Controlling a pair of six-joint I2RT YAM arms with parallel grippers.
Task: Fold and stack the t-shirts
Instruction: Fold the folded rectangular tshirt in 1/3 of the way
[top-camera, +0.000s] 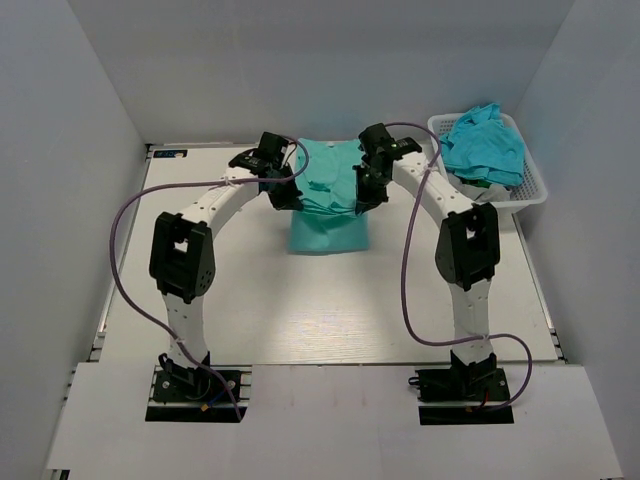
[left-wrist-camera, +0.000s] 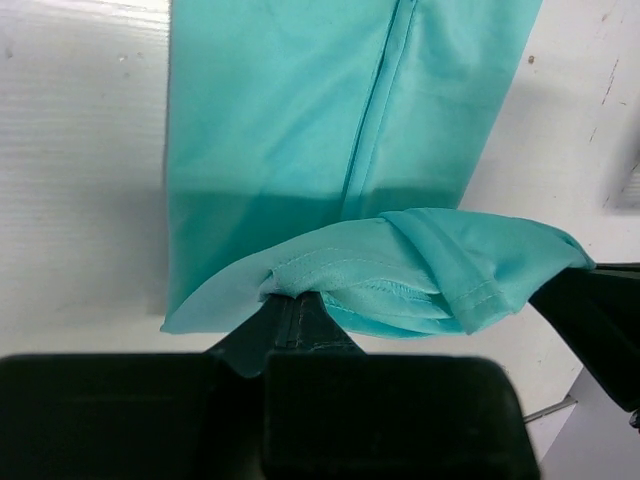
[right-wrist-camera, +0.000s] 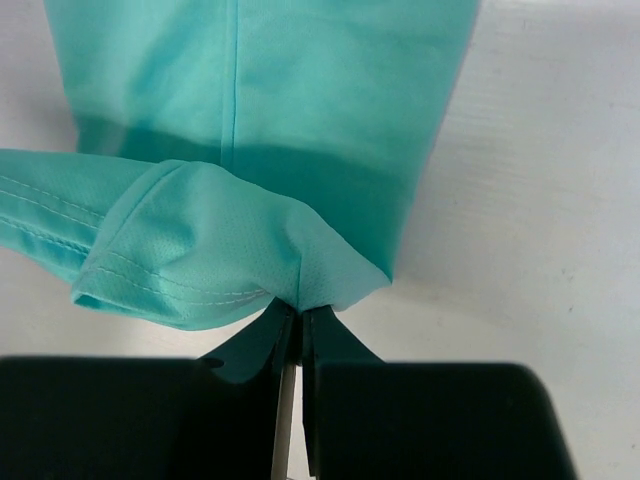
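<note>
A teal t-shirt lies partly folded at the far middle of the table. My left gripper is shut on its left hem and holds that edge lifted; in the left wrist view the pinched fabric bunches just above the gripper. My right gripper is shut on the shirt's right hem, seen in the right wrist view as a fold above the gripper. The flat lower layer shows in both wrist views. More crumpled teal t-shirts sit in the basket.
A white mesh basket stands at the far right corner. Grey walls enclose the table on three sides. The white tabletop stretches between the shirt and the arm bases. Purple cables loop beside both arms.
</note>
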